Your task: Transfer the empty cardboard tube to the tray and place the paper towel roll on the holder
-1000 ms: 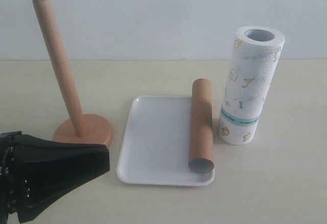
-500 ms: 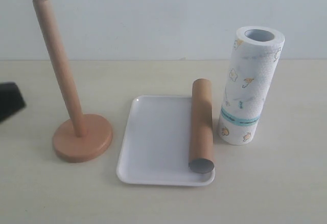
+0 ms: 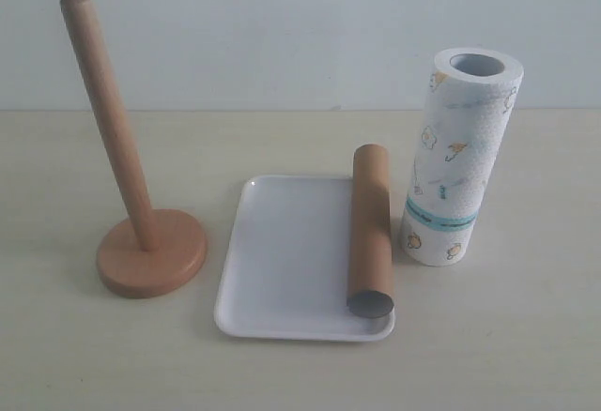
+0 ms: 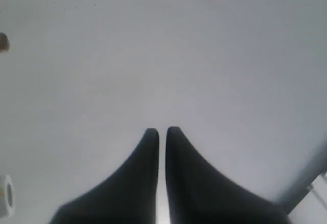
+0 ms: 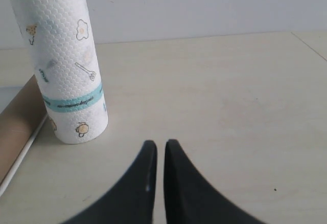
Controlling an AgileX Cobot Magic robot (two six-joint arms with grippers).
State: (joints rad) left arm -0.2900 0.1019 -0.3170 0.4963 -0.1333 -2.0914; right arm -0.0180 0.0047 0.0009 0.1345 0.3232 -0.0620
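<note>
Okay: the empty cardboard tube (image 3: 370,231) lay on its side in the tray (image 3: 282,251), along the tray's right edge, w/ one open end near and the other far, spanning approx. the tray's whole length. The tray sat flat mid-table (image 3: 526,345). The paper towel roll (image 3: 460,158) stood upright on the table just right of the tray, teal band low, hollow core up. It was v. close to the tube; touching or not, couldn't tell. The holder (image 3: 150,253) stood left of the tray, apart from it, disc base on the table, post bare.

Neither arm showed in the exterior view. The left gripper (image 4: 162,130) showed in the left wrist view only: jaws drawn nearly together, a thin slit between, gripping nothing, a pale blank surface behind. The right gripper (image 5: 160,143) was the same, a narrow slit, empty, tips over bare table and near the roll (image 5: 66,65) but apart from it.
</note>
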